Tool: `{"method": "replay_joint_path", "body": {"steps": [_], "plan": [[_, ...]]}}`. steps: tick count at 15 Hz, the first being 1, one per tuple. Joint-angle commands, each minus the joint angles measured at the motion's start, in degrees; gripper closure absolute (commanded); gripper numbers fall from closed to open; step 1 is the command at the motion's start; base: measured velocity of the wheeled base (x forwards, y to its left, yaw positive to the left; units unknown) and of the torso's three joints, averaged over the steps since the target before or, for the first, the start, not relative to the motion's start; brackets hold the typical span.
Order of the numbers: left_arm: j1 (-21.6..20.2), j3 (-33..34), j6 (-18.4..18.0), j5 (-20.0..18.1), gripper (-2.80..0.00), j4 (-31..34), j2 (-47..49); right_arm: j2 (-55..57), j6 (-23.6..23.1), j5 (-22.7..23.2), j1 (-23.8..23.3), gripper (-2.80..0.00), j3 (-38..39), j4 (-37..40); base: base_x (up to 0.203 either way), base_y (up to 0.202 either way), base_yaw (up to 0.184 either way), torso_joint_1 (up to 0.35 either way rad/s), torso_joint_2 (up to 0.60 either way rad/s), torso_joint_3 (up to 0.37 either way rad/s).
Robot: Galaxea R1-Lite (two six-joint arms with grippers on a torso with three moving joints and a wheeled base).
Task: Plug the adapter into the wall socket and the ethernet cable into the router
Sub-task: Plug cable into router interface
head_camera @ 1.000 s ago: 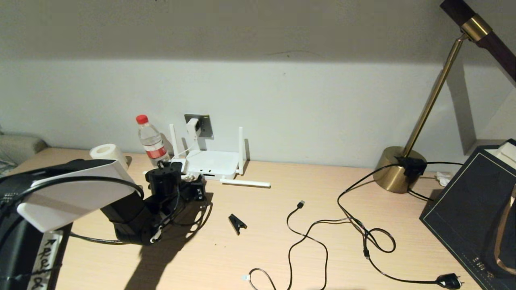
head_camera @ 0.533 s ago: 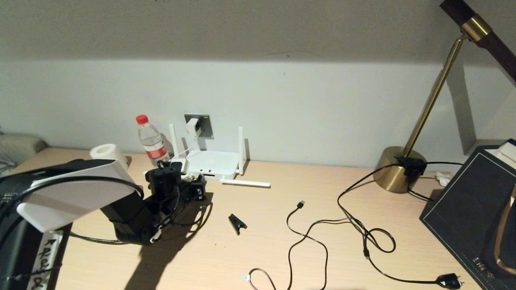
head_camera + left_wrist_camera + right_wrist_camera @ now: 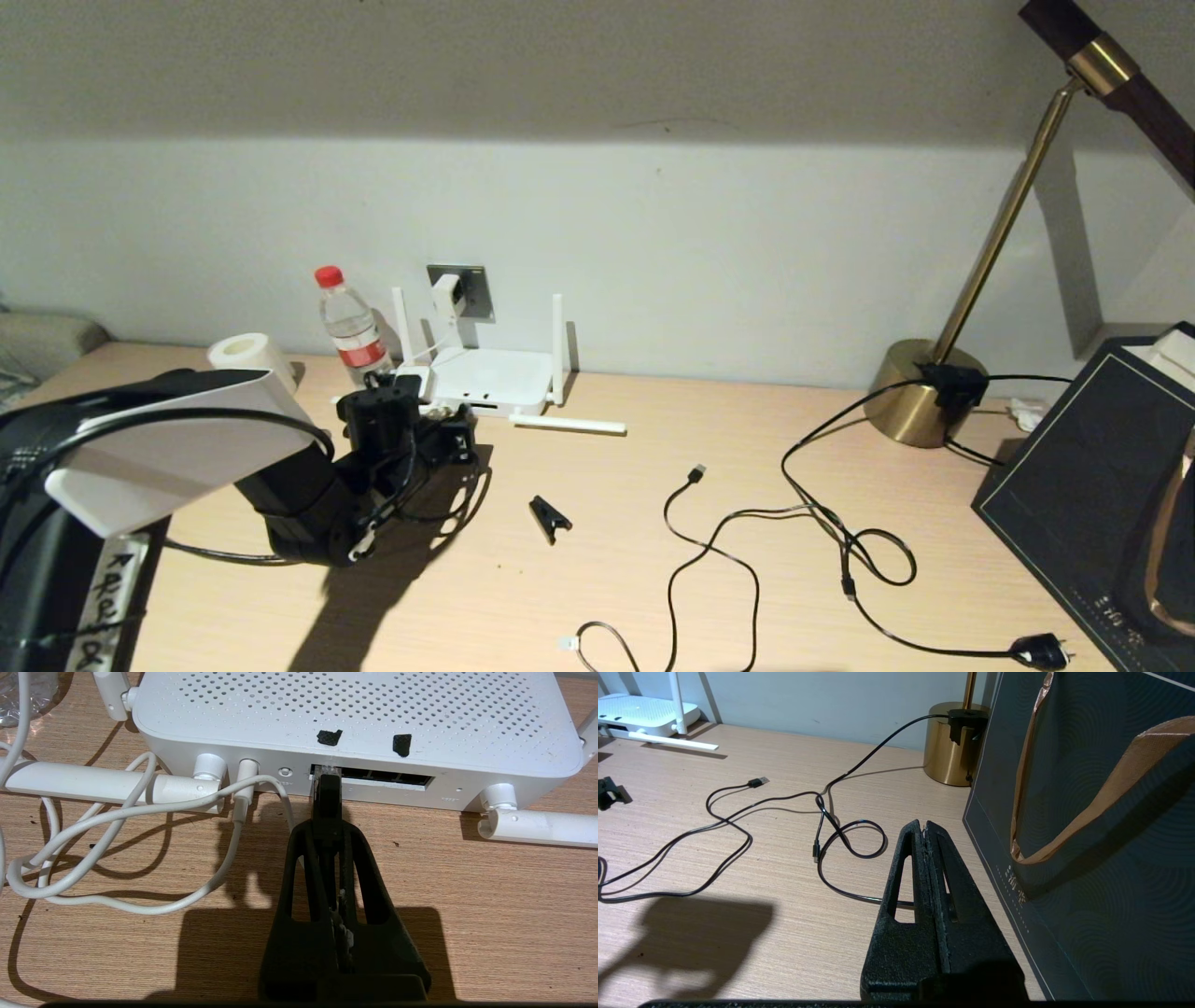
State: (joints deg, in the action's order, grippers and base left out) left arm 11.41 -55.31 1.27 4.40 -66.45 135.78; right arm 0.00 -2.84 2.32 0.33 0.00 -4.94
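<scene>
The white router (image 3: 490, 378) lies against the wall with two antennas up and two flat on the desk. Above it, the white adapter (image 3: 446, 297) sits in the grey wall socket (image 3: 478, 291). My left gripper (image 3: 457, 439) is right in front of the router (image 3: 355, 714), shut on the ethernet cable (image 3: 328, 795). The cable's clear connector (image 3: 322, 771) is at the left end of the dark port row (image 3: 387, 777). My right gripper (image 3: 923, 826) hovers shut and empty beside the dark bag (image 3: 1087, 858).
A water bottle (image 3: 350, 327) and a white roll (image 3: 247, 355) stand left of the router. A black clip (image 3: 549, 518), a USB-tipped cable (image 3: 695, 474) and the lamp cord with its black plug (image 3: 1041, 651) lie mid-desk. The brass lamp base (image 3: 920, 392) is at the right.
My left gripper has stayed at the router with the cable in it. Nothing has moved.
</scene>
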Motion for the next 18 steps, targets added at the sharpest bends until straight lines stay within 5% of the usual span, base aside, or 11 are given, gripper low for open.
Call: {"method": "replay_joint_path", "body": {"steps": [1,18], "plan": [[0.02,-0.06,0.05,0.0,0.0,-0.35,0.19,0.09,-0.06,0.06,0.02,0.0,2.02,-0.07,0.0,0.0,0.0,0.0,0.0,0.0],[-0.07,-1.99,0.03,0.07,0.0,-0.26,1.25,0.09,-0.06,0.06,0.02,0.0,2.02,-0.07,0.0,0.0,0.0,0.0,0.0,0.0]]}}
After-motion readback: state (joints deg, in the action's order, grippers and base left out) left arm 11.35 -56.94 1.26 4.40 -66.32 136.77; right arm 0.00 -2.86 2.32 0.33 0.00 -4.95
